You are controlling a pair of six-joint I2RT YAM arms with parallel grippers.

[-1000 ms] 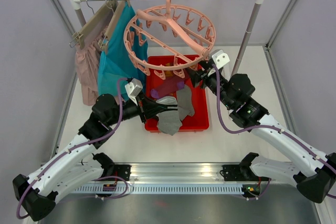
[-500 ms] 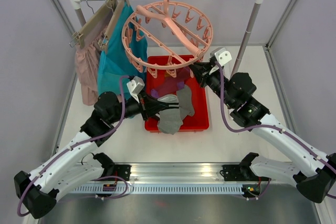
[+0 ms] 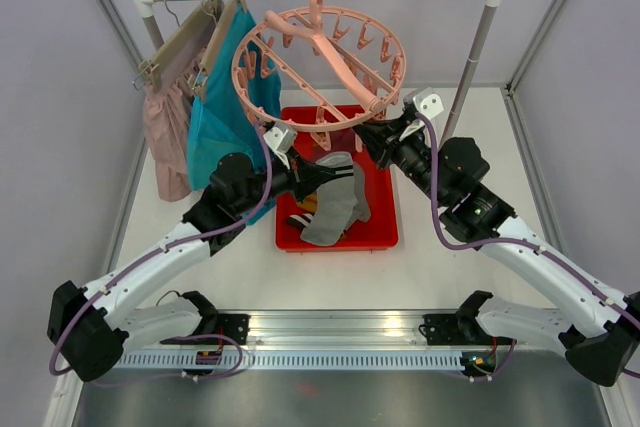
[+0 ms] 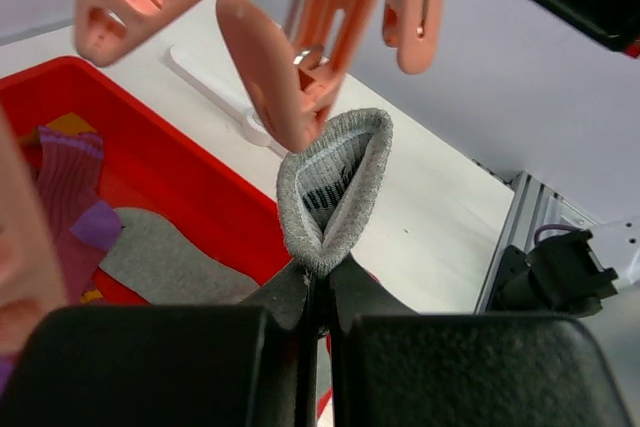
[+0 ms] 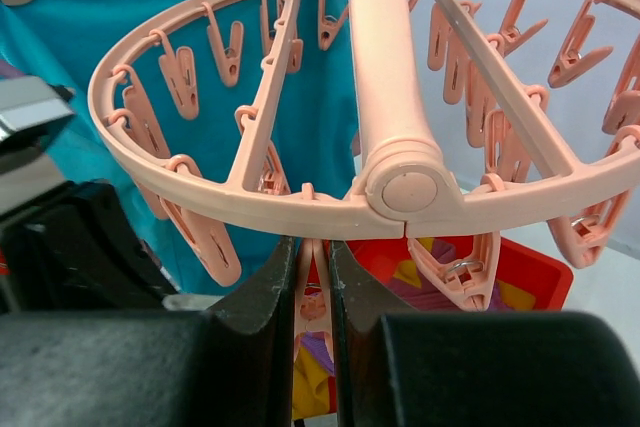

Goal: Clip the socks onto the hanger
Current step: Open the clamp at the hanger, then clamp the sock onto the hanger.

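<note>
Table (image 3: 450,247), one red bin (image 3: 386,237), one hanger (image 5: 405,187), left pincer (image 4: 320,287) gripping one grey sock (image 4: 335,182)

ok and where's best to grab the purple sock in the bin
Pinch the purple sock at its ribbed end, coming straight down from above: it lies low in the red bin, whose walls would likely block a sideways approach.
</note>
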